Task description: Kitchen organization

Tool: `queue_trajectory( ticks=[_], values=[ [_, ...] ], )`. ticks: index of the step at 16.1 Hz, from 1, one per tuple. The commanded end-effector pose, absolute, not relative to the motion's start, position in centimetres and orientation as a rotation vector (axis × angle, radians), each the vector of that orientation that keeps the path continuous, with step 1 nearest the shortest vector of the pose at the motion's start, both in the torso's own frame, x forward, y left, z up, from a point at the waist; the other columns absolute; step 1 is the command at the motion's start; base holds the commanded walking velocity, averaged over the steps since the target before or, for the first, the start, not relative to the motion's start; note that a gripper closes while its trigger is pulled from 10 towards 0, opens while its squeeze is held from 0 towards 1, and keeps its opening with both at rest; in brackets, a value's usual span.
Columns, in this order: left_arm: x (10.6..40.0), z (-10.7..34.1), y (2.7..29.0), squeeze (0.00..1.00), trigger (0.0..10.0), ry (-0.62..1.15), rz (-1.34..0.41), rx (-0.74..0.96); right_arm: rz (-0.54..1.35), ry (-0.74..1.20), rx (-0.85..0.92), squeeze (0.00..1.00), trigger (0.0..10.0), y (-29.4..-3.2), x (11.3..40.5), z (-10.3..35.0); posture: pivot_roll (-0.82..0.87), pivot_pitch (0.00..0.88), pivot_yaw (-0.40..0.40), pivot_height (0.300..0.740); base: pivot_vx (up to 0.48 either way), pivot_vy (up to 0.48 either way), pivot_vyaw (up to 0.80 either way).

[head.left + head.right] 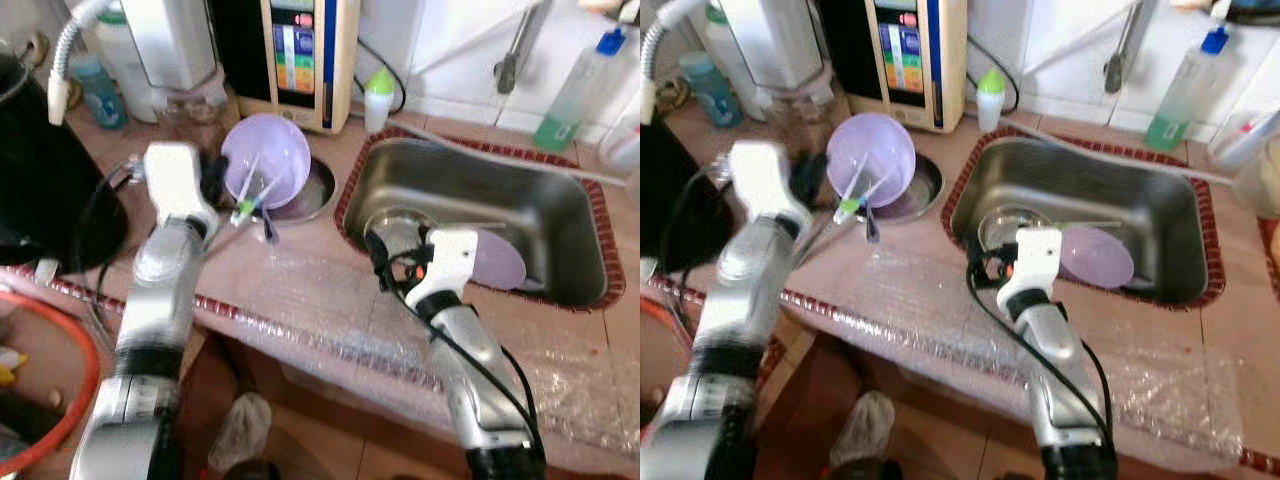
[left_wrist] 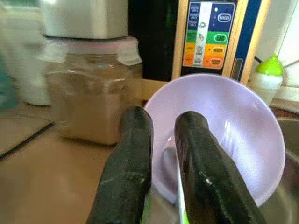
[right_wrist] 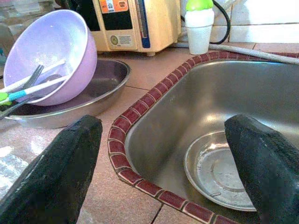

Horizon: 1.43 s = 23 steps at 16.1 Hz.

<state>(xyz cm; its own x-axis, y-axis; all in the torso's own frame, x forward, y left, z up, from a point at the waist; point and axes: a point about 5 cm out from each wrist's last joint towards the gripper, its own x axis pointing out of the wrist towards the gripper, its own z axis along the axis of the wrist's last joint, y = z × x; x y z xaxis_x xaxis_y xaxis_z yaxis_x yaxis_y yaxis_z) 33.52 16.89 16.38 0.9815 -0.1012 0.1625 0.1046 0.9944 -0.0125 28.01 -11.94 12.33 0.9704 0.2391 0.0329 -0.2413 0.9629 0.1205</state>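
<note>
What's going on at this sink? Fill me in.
The robot stands at a kitchen counter. Its left gripper has its fingers slightly apart beside a lilac bowl, which leans tilted in a shallow metal dish with utensils resting in it. The right gripper hangs open at the sink's near edge, above a metal plate. A lilac plate lies in the basin too.

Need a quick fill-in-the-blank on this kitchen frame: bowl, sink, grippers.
1. The left gripper is beside the ____ bowl.
2. That bowl is tilted in a shallow ____ dish.
3. The right gripper is ____, by the edge of the sink.
4. A lilac plate lies in the ____.

Missing: lilac; metal; open; sink
</note>
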Motion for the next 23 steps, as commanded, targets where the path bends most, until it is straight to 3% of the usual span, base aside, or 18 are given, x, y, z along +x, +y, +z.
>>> queue_trajectory(
  ticks=[1,3,8,18,23],
  values=[
    [32.4,16.6,16.3,1.00,10.0,-0.190,-0.110,0.011,0.246,-0.021,0.126,0.00,10.0,-11.8,28.2,12.4,0.01,0.024,0.042,0.740,0.000,0.000,0.00],
    [29.7,15.5,16.3,1.00,10.0,-0.208,-0.100,0.073,0.258,-0.025,0.127,0.00,10.0,-11.6,28.5,12.6,0.02,0.024,0.034,0.740,0.000,0.000,0.00],
    [26.8,13.1,17.5,1.00,10.0,-0.091,-0.044,0.118,0.277,-0.023,0.130,0.00,10.0,-11.3,28.6,12.5,0.04,0.025,0.018,0.740,0.000,0.000,0.00],
    [29.6,11.5,17.7,1.00,10.0,-0.020,-0.079,0.163,0.278,-0.017,0.130,0.00,10.0,-11.7,28.1,12.4,-0.01,0.026,0.032,0.740,0.000,0.000,0.00],
    [30.0,10.3,17.6,1.00,10.0,0.048,-0.179,0.216,0.261,-0.014,0.126,0.00,10.0,-12.1,27.8,12.3,-0.02,0.025,0.045,0.740,0.000,0.000,0.00]
  ],
)
